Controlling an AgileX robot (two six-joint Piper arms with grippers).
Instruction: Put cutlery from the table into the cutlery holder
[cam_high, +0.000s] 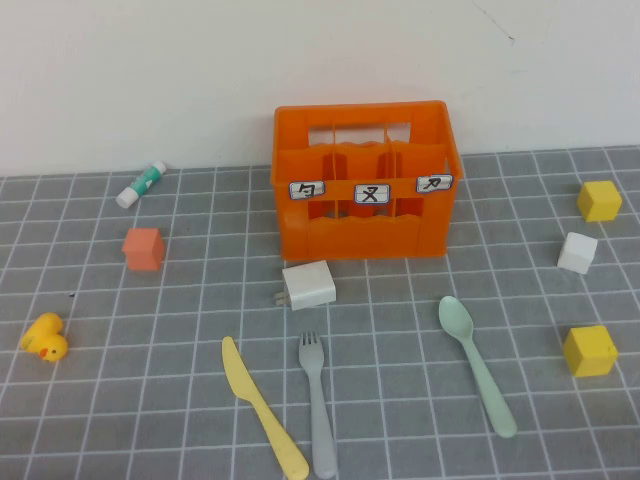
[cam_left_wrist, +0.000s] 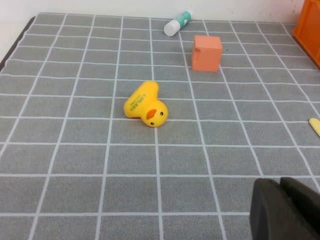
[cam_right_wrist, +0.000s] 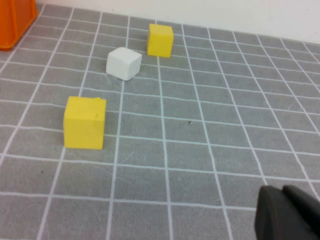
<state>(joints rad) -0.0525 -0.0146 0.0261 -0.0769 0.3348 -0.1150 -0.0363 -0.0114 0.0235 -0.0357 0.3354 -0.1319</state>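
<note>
The desk (cam_high: 560, 420) carries everything, and the orange cutlery holder (cam_high: 365, 180) stands near its back edge, about midway across, with nothing yet in it that can be seen. The three pieces to be moved lie in a row near the front edge, well apart from the holder. The knife (cam_high: 263, 408) is toward the left, its long axis slanting from the handle at the front edge back and leftward. The fork (cam_high: 318, 405) is just beside it, running almost straight front to back, tines toward the holder. The spoon (cam_high: 476, 364) is toward the right, bowl toward the holder, handle slanting to the front right.

Neither arm shows in the high view. The left end effector (cam_left_wrist: 287, 210) hangs above the front left part of the desk, fingers pressed together, pinching nothing; the tip of the knife shows at the edge of its wrist view, so it looks the nearer to knife and fork. The right end effector (cam_right_wrist: 290, 212) hangs above the front right part, also pressed together and empty, and is likely the nearer to the spoon.
</note>
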